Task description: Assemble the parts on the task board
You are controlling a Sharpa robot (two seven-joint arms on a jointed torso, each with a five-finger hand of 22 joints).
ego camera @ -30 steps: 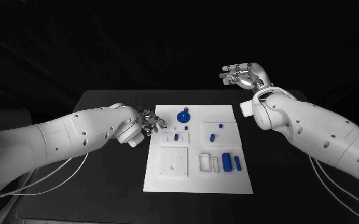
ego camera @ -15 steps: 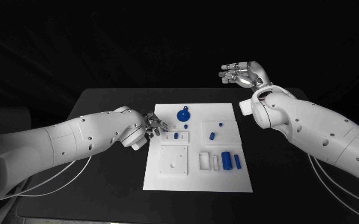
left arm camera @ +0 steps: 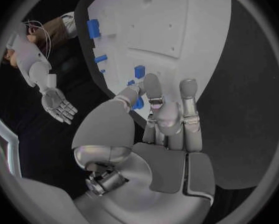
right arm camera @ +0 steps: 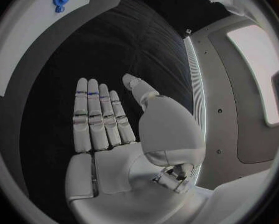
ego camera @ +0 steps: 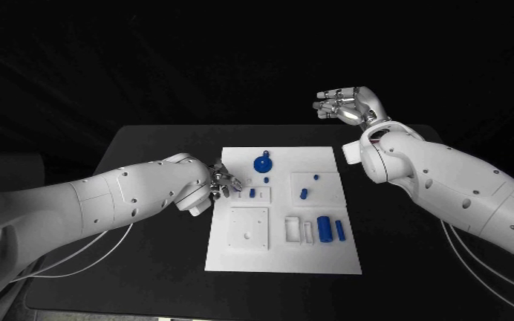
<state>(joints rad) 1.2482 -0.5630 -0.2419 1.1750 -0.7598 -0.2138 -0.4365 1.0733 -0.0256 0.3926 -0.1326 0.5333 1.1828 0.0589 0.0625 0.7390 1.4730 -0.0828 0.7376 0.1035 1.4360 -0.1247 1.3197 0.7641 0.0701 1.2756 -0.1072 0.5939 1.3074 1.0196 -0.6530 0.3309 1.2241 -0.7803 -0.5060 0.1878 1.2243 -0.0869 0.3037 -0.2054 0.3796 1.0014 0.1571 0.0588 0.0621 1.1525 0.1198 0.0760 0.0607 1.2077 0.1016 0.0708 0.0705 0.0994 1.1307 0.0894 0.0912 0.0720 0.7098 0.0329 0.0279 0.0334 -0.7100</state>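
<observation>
The left hand (ego camera: 218, 180) is hovering at the task board's (ego camera: 321, 258) left edge, fingers closed, most likely on a small part, near small blue parts (ego camera: 252, 195); the right hand (ego camera: 348, 107) is raised, open flat.

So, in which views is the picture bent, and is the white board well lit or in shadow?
Left wrist view: fisheye, the task board has curved edges and is brightly lit. Right wrist view: the same circular bending, the right hand evenly lit against the dark table. Head view: straight edges, board bright, the surroundings almost black, the left hand partly in shade.
</observation>
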